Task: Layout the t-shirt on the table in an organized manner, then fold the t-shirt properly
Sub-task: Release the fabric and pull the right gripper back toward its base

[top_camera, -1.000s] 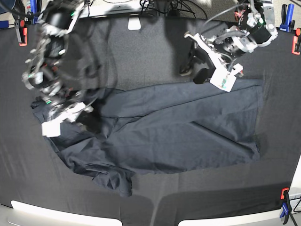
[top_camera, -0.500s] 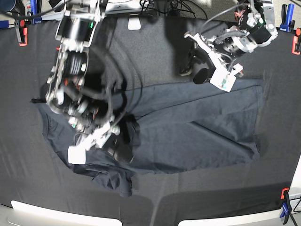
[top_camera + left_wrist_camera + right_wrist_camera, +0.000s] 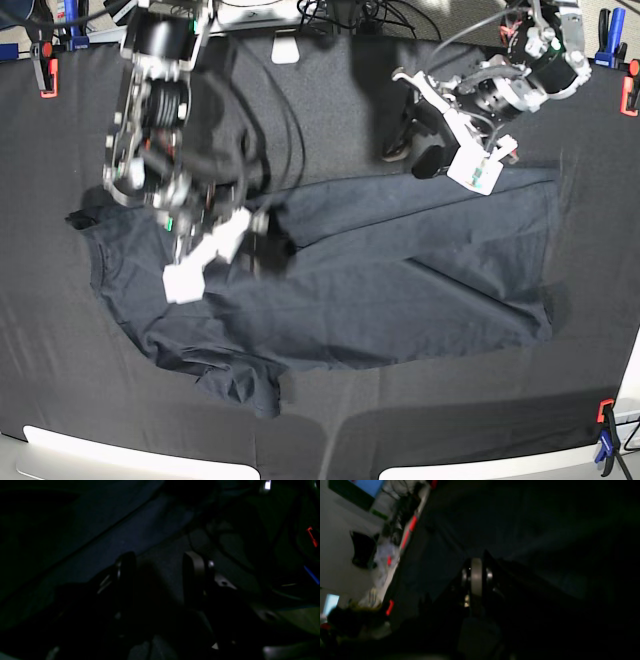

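The t-shirt (image 3: 400, 290) lies spread across the middle of the bench (image 3: 330, 110), a dark charcoal sheet on the blacker bench cloth, reaching from about 9 o'clock to 3 o'clock in the base view. Its 3 o'clock half lies fairly flat with a straight edge and a few long diagonal creases, while the part toward 7 o'clock is rumpled, with a bunched flap hanging toward the near edge of the bench. The right gripper (image 3: 262, 243) sits over the t-shirt just toward 9 o'clock of centre, well above the fabric near a raised fold; in the right wrist view its jaws are pressed together, but that view is too dark to show whether any cloth is pinched between them. The left gripper (image 3: 412, 155) rests toward 1 o'clock, over bare bench cloth just beyond the t-shirt's far edge, apart from the garment; in the left wrist view its two fingers (image 3: 193, 575) stand wide apart with only dark cloth visible between them, gripping nothing. Red clamps (image 3: 44, 75) hold the bench cloth at the far corners at 10 and 2 o'clock, and another clamp (image 3: 605, 425) sits at 4 o'clock.
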`<action>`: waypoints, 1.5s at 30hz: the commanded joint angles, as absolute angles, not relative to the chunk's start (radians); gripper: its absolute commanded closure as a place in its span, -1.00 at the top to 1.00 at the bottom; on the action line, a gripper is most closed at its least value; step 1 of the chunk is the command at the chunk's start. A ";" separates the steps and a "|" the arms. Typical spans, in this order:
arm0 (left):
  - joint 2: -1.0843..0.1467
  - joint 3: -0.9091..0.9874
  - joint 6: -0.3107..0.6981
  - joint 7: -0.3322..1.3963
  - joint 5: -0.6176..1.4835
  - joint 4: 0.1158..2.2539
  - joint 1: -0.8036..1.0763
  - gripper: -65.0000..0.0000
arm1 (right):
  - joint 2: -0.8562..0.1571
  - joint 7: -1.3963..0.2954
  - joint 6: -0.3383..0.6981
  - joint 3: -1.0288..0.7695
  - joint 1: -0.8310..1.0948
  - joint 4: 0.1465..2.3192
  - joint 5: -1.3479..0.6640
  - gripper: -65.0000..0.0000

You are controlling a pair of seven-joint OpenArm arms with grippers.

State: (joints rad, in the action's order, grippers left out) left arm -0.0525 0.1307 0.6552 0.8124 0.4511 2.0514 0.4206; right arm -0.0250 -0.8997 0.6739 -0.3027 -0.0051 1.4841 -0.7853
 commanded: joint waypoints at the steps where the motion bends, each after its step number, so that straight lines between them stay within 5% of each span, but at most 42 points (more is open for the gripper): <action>1: -0.053 0.130 0.655 0.788 0.472 2.070 0.418 -0.15 | -0.033 -0.912 0.698 -0.302 -0.019 1.502 -0.809 -1.00; 3: -0.053 0.130 0.656 0.788 0.471 2.070 0.418 -0.15 | -0.050 -0.947 0.698 -0.302 -0.015 1.502 -0.810 -0.90; 7: -0.053 0.130 0.656 0.788 0.472 2.070 0.418 -0.15 | -0.098 -1.004 0.698 -0.302 -0.019 1.502 -0.811 -0.30; 9: -0.053 0.130 0.656 0.788 0.472 2.070 0.418 -0.15 | -0.127 -1.058 0.698 -0.302 -0.020 1.502 -0.825 -0.19; 17: -0.053 0.130 0.656 0.785 0.472 2.070 0.418 -0.15 | -0.271 -1.131 0.698 -0.302 -0.014 1.513 -1.102 -0.18; 33: -0.053 0.130 0.655 0.757 0.472 2.070 0.415 -0.15 | -0.404 -1.131 0.698 -0.562 0.175 1.611 -1.076 -0.18; 45: -0.053 0.130 0.655 0.770 0.475 2.070 0.416 -0.15 | -0.404 -1.131 0.698 -0.573 0.013 1.359 -0.968 -0.18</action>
